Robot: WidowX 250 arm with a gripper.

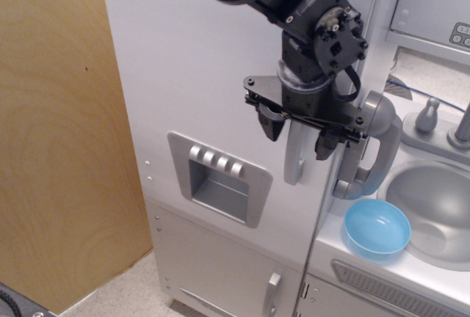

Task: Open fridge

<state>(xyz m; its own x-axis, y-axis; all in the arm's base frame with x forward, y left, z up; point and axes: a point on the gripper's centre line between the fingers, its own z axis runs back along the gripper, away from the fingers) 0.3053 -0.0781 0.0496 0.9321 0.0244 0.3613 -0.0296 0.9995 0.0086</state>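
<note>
The fridge [198,67] is a tall silver-grey cabinet with its large door shut. A recessed four-button dispenser panel [217,177] sits low on the door. The curved vertical grey handle [295,157] runs down near the door's right edge. My black gripper [298,132] is open, with one finger left of the handle's top and the other to its right. The fingers straddle the handle without closing on it. The handle's upper part is hidden behind the gripper.
A small lower door with a short handle [272,293] sits below. To the right are a grey phone-like piece [371,148], a blue bowl [377,230], a sink [433,207] with a tap, and a microwave [433,1] above. A wooden panel [51,133] stands left.
</note>
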